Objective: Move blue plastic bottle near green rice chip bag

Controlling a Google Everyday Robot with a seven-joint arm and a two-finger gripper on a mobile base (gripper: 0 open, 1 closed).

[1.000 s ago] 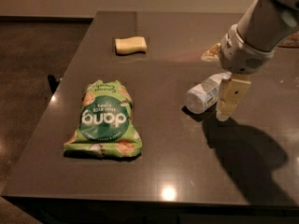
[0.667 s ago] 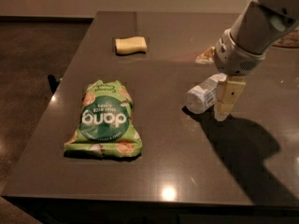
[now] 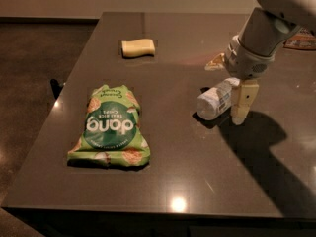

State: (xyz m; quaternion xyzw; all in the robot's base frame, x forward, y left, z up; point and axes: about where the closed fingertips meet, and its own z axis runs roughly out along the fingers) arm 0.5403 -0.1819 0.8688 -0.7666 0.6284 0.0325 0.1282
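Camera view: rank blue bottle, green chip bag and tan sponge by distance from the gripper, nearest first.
1. blue plastic bottle: lying right beside the gripper, on the bag's side.
2. green rice chip bag, front of the table, and tan sponge, at the back: both well off; too close to call.

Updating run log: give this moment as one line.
gripper: beside blue plastic bottle | bottle: lying, apart from green rice chip bag | task: unfinished
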